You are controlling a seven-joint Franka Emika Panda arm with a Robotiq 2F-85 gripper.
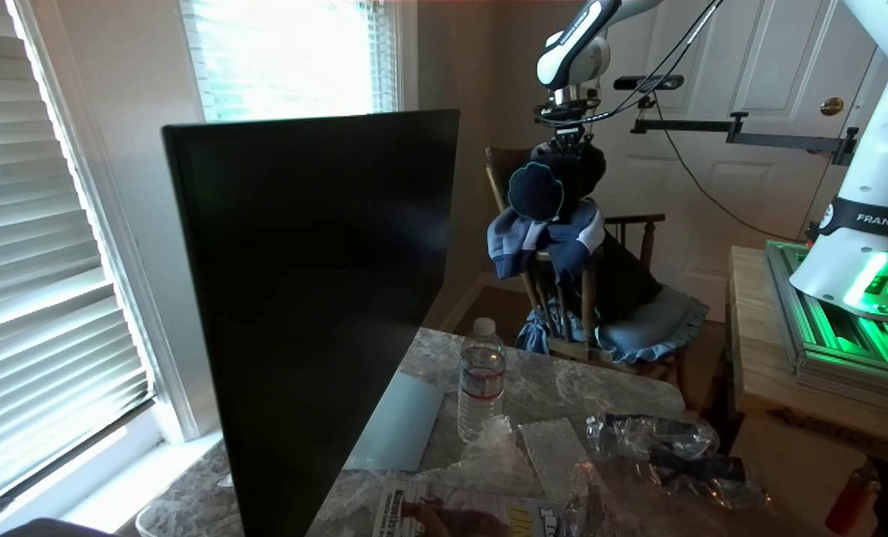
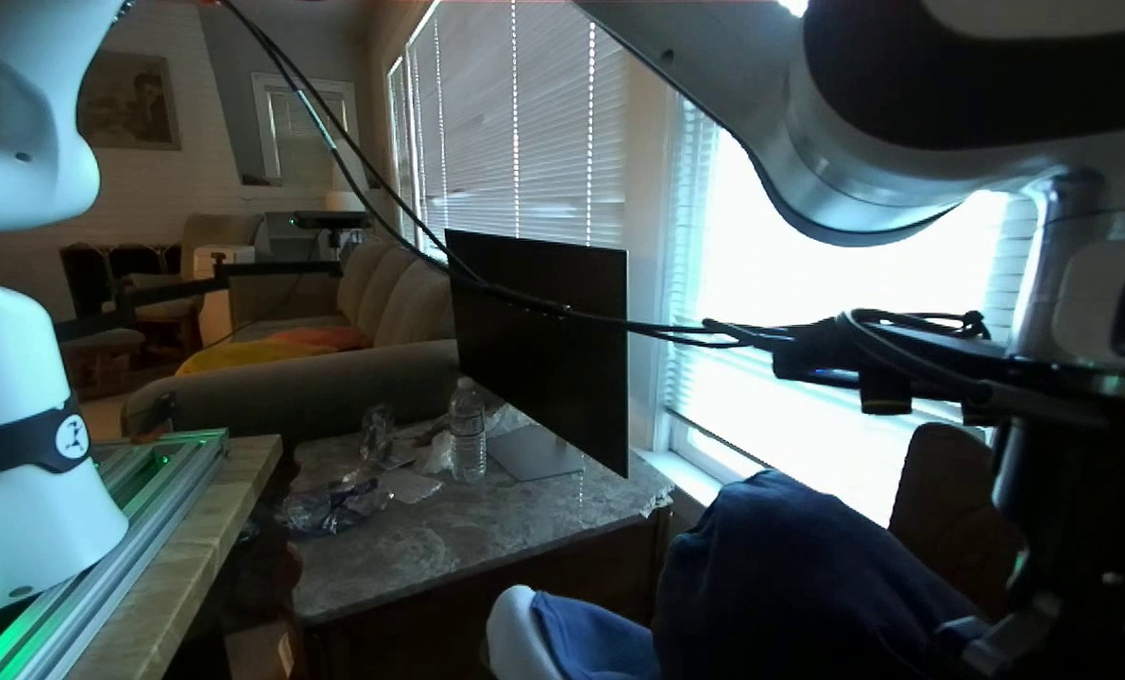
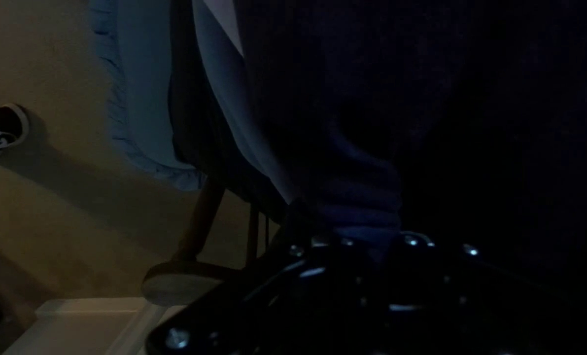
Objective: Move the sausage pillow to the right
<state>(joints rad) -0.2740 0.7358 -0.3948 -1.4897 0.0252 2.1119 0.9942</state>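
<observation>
The sausage pillow [image 1: 537,192] is a dark navy roll with a round, teal-edged end. It lies across the top of a wooden chair's back, over a blue and white garment [image 1: 522,231]. It also shows in an exterior view [image 2: 779,567], large and close. My gripper [image 1: 572,140] points down at the pillow's top. In the wrist view the fingers [image 3: 364,241] stand close together with bunched pillow cloth [image 3: 362,197] pinched between them. That view is very dark and the fingertips are partly lost in the cloth.
The wooden chair [image 1: 646,239] has a blue ruffled cushion [image 1: 656,321]. Beside it, a marble-patterned table [image 1: 600,391] carries a large monitor [image 1: 317,298], a water bottle [image 1: 481,380] and plastic wrapping [image 1: 667,447]. A window [image 1: 287,60] and a door [image 1: 712,186] stand behind.
</observation>
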